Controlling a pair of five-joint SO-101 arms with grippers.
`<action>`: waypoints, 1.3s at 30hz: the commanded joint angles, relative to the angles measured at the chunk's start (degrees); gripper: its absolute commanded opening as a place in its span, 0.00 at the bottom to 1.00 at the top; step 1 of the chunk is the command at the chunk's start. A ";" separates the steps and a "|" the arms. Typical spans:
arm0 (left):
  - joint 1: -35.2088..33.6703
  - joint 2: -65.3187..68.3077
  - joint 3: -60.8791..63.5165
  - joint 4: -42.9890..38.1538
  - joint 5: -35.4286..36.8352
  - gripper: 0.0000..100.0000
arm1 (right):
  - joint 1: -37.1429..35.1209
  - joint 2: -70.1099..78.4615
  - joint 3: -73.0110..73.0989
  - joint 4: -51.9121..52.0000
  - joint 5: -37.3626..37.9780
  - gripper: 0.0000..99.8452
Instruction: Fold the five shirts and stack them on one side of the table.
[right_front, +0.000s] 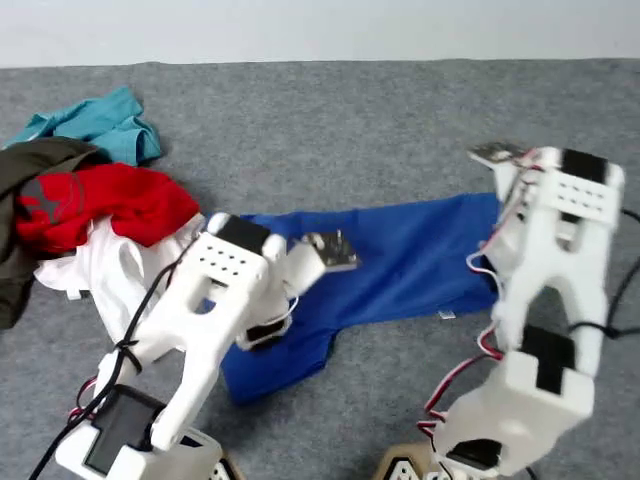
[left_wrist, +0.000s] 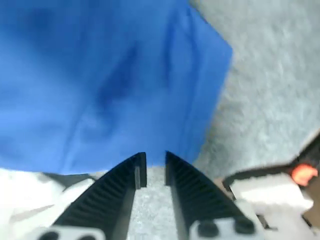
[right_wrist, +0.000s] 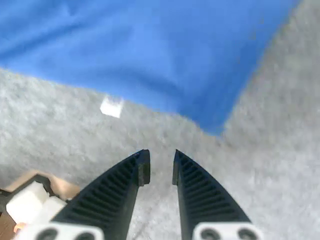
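Note:
A blue shirt (right_front: 400, 262) lies spread across the middle of the grey table (right_front: 330, 130). A teal shirt (right_front: 105, 122), a dark olive shirt (right_front: 25, 190), a red shirt (right_front: 115, 205) and a white shirt (right_front: 105, 268) are heaped at the left. My left arm (right_front: 225, 290) hangs over the blue shirt's left part. Its gripper (left_wrist: 155, 161) is slightly open and empty, low over the blue shirt's (left_wrist: 100, 80) edge. My right arm (right_front: 560, 250) stands at the shirt's right end. Its gripper (right_wrist: 160, 159) is slightly open above bare table beside the blue shirt's (right_wrist: 150, 50) corner.
A small white tag (right_front: 447, 315) (right_wrist: 111, 106) lies on the table just off the blue shirt's near edge. White cloth (left_wrist: 30, 195) shows beside the left gripper. The far side and the right of the table are bare grey surface.

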 joint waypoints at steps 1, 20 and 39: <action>0.88 -2.37 4.00 -0.79 -2.29 0.11 | 6.20 -8.04 2.02 1.98 2.99 0.09; 8.44 -2.02 22.46 -21.36 -4.22 0.17 | 16.13 -26.07 15.47 2.24 7.30 0.09; 8.53 -2.37 10.07 -8.18 -6.24 0.15 | 16.04 -28.09 16.09 2.24 7.30 0.09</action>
